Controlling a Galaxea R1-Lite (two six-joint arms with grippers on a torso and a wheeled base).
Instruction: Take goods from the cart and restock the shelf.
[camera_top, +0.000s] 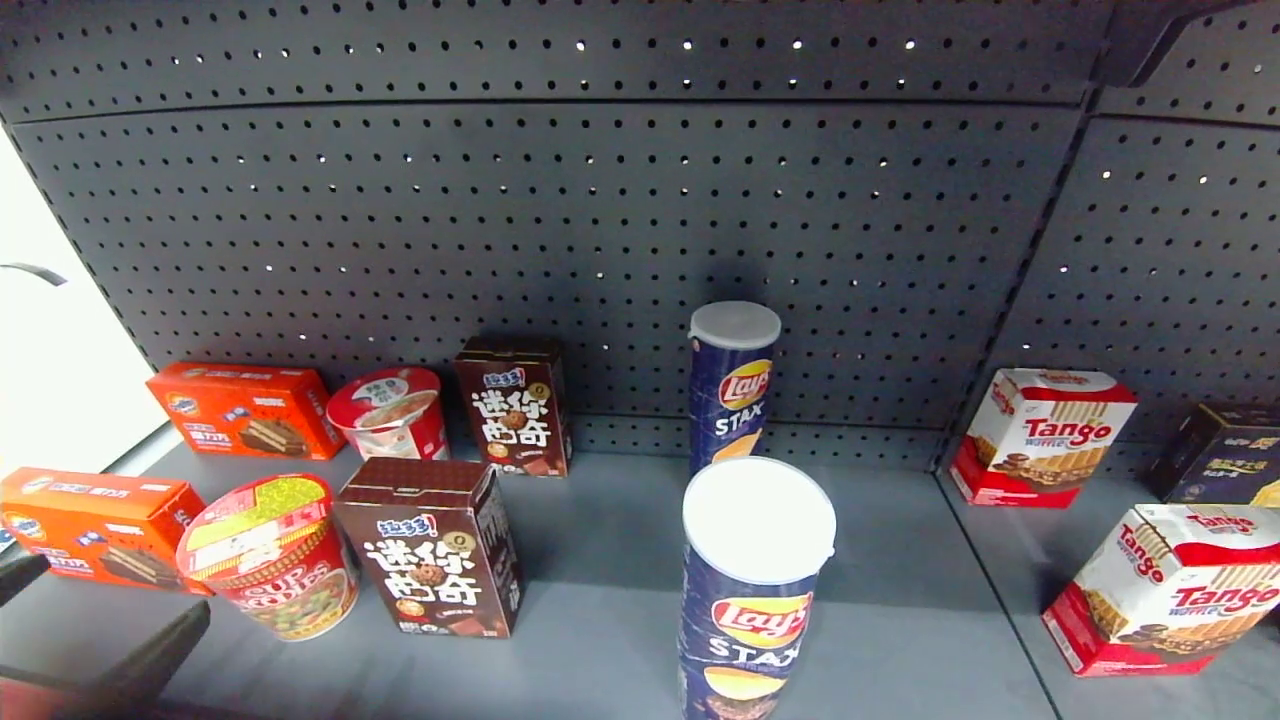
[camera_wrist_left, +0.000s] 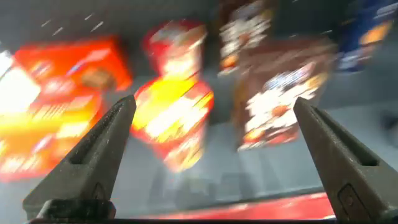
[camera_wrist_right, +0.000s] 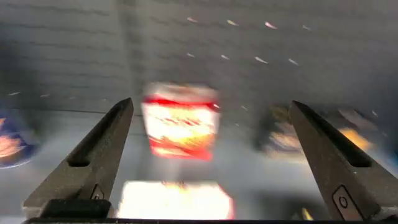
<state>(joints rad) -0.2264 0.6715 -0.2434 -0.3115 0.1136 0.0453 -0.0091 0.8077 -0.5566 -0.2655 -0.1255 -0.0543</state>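
- Squarely ahead of the wide-open, empty left claw (camera_wrist_left: 214, 102) stands a cup of noodles (camera_wrist_left: 171, 121) on the shelf (camera_top: 600, 560).
- Likewise spread and empty, the right claw (camera_wrist_right: 211, 104) faces a red-and-white wafer box (camera_wrist_right: 180, 121).

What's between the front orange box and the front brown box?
In the head view, a red noodle cup stands between the front orange box and the front brown box.

Dark perforated back panel (camera_top: 600, 230); slanted upright (camera_top: 1010, 290) splits it right; bright white area (camera_top: 50, 350) far left.
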